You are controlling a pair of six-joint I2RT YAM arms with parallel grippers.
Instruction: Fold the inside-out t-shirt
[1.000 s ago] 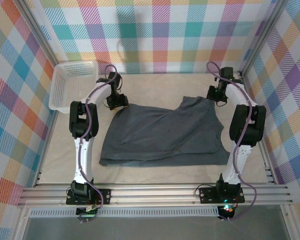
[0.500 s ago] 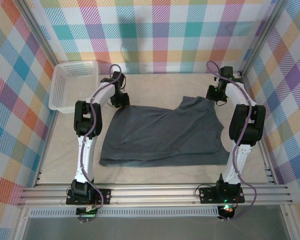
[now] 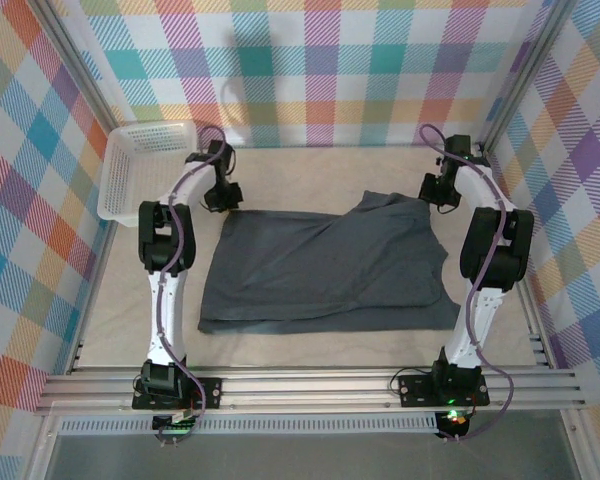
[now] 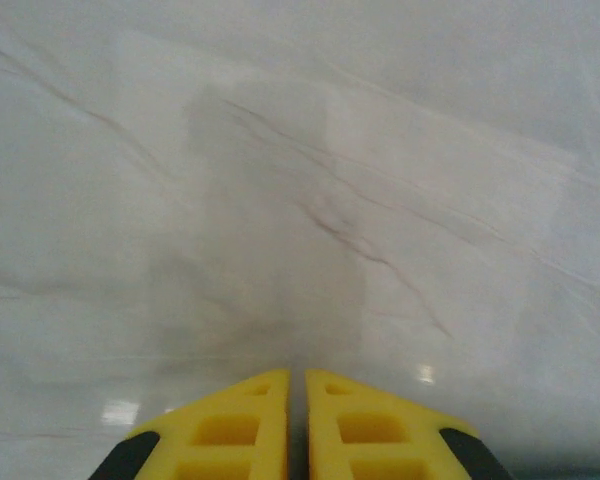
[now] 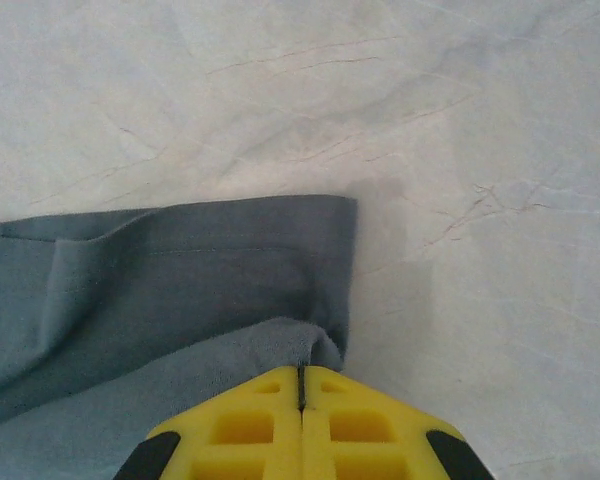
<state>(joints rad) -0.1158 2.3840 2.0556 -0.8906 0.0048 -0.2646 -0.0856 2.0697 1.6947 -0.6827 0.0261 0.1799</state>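
Here, within plaid walls [image 3: 320, 70], the t-shirt [image 3: 320, 265] lies spread on the creased cream table cover [image 3: 310, 170], its far right corner pinched by the right gripper [image 5: 301, 370], while the left gripper [image 4: 297, 375] hangs almost closed and empty.

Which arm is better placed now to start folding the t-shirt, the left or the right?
Right, probably. The right claw is shut at the far corner of the t-shirt, cloth rising into it. The left claw hangs over bare table cover, holding nothing.

White-and-black arms [image 3: 165, 300], purple cables [image 3: 185, 235], yellow fingers [image 4: 235, 430].
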